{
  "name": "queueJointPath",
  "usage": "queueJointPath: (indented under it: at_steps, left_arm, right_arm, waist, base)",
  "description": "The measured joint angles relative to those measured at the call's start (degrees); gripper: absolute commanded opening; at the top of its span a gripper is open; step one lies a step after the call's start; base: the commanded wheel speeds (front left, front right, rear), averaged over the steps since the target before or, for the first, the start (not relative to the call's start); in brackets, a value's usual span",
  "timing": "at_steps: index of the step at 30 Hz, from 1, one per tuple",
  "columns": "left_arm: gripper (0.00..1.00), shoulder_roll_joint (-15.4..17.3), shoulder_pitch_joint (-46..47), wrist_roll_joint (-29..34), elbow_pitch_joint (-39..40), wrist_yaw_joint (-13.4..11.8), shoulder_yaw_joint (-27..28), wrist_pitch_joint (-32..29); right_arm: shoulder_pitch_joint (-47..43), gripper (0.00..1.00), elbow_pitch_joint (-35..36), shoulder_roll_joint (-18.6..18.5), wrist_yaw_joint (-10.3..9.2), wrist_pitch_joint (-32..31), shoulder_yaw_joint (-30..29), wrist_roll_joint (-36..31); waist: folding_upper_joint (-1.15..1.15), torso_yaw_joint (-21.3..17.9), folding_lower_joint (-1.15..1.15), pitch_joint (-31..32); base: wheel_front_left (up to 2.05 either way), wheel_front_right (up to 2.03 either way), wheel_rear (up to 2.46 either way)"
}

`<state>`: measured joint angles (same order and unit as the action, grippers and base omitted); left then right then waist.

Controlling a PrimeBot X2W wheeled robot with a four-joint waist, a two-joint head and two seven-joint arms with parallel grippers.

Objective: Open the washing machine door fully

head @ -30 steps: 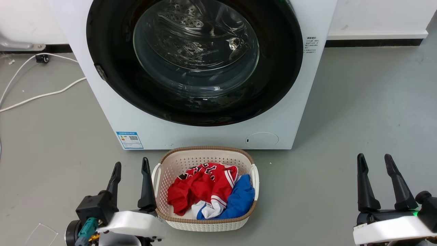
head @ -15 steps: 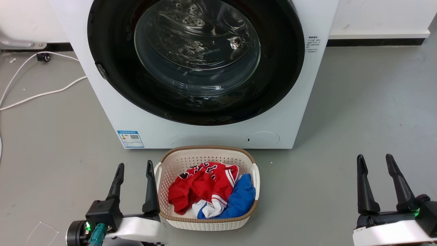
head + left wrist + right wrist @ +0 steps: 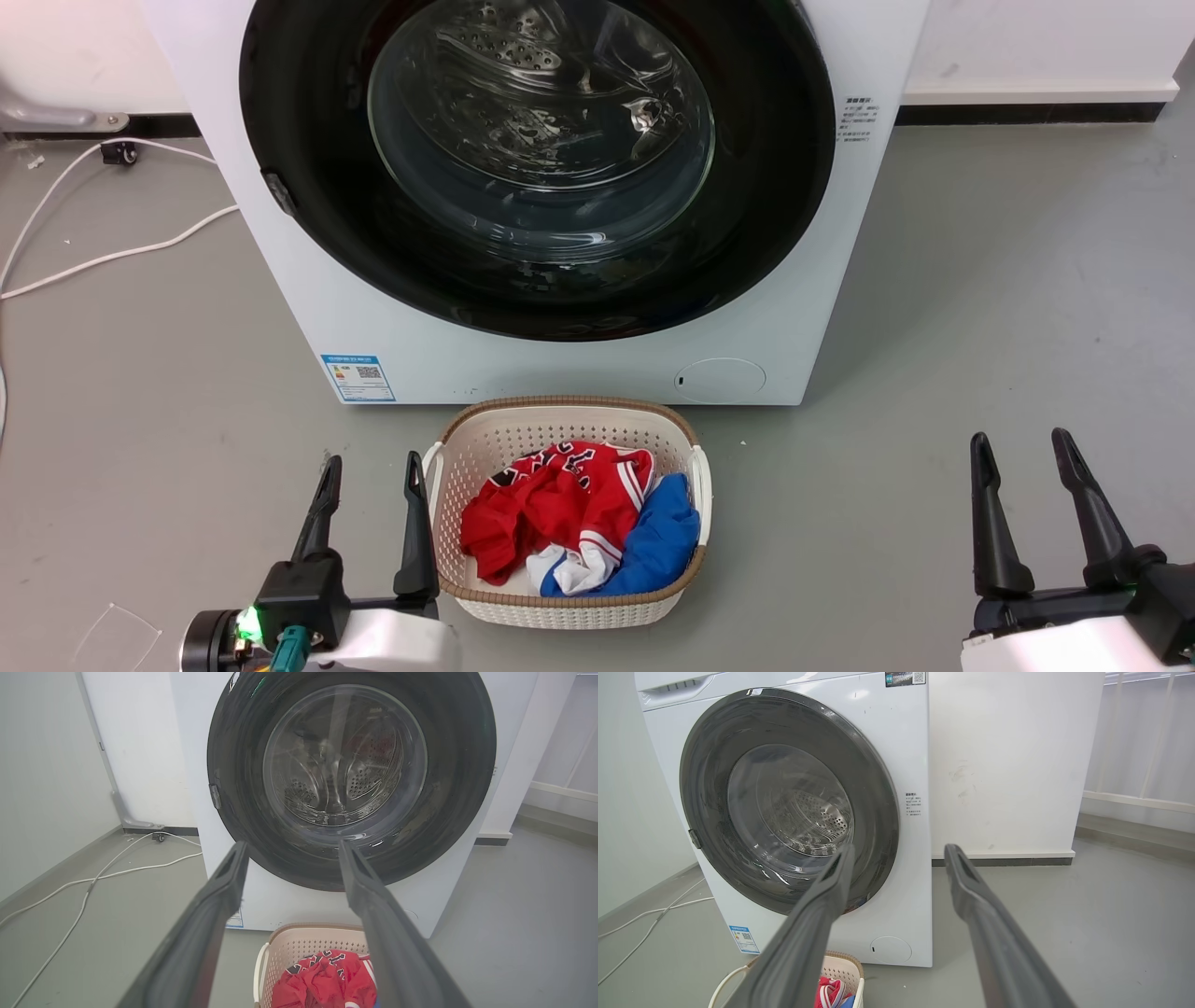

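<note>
The washing machine door [image 3: 537, 168] is sitting closed against the washing machine [image 3: 560, 369]. On the near side, the left gripper [image 3: 373, 457] and right gripper [image 3: 1019, 435] are hovering, fingers spread wide, holding nothing.

Washing machine [image 3: 523, 369] stands centre-back on floor [image 3: 980, 308], w/ wall [image 3: 1027, 37] behind. Washing machine door [image 3: 537, 159] sits shut in its front. Low on front: label sticker [image 3: 358, 377] at left, round cap [image 3: 720, 380] at right. Basket [image 3: 569, 406] just in front of machine, clothes [image 3: 560, 509] in it. Left gripper [image 3: 372, 462] just left of basket; right gripper [image 3: 1019, 439] well apart to its right. Cable [image 3: 112, 257] on floor, left of machine.
</note>
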<state>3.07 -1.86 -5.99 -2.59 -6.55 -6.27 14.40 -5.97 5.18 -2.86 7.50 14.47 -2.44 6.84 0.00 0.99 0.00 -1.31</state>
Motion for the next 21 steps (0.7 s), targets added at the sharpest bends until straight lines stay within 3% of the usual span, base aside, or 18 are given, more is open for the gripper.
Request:
queueJointPath:
  at_steps: [6,21]
  left_arm:
    - [1.0,-0.08,-0.18,2.25,-0.3,-0.02,0.03,0.51]
    - [1.0,-0.11,-0.21,1.0,-1.72,0.0,0.11,0.52]
  right_arm:
    - [-0.21,1.0,0.02,0.0,0.0,0.62,0.02,-1.8]
    - [-0.25,1.0,-1.26,-0.01,0.0,0.62,-0.29,0.35]
  waist:
    - [0.0,0.04,0.0,0.09]
    - [0.0,0.02,0.0,0.01]
  base:
    - [0.0,0.0,0.0]
    - [0.0,0.0,0.0]
